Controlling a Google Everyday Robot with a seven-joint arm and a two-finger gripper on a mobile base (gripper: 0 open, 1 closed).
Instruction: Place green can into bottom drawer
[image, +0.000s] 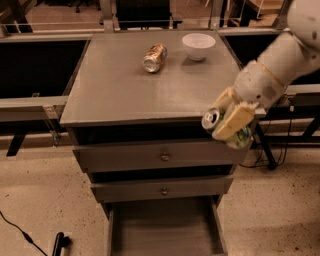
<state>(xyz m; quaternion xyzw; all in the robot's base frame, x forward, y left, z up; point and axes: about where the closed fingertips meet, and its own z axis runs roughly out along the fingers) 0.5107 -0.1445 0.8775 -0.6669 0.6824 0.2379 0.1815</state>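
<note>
We saw a flat, matte grey worktop (125, 85) over a speckled beige floor (40, 200), carrying a coppery orange can (154, 58) on its side and a round white bowl (198, 46) near the back edge. Below it were two grey drawer fronts with small round brass knobs (165, 157), and the bottom drawer (165, 232) stood pulled out, a long shallow grey tray. Off the worktop's front right corner the gripper (226, 119) hung with its tan pads (234, 120) closed on the green can (210, 119), which lay tilted, silver end toward us, above and right of the open drawer.
</note>
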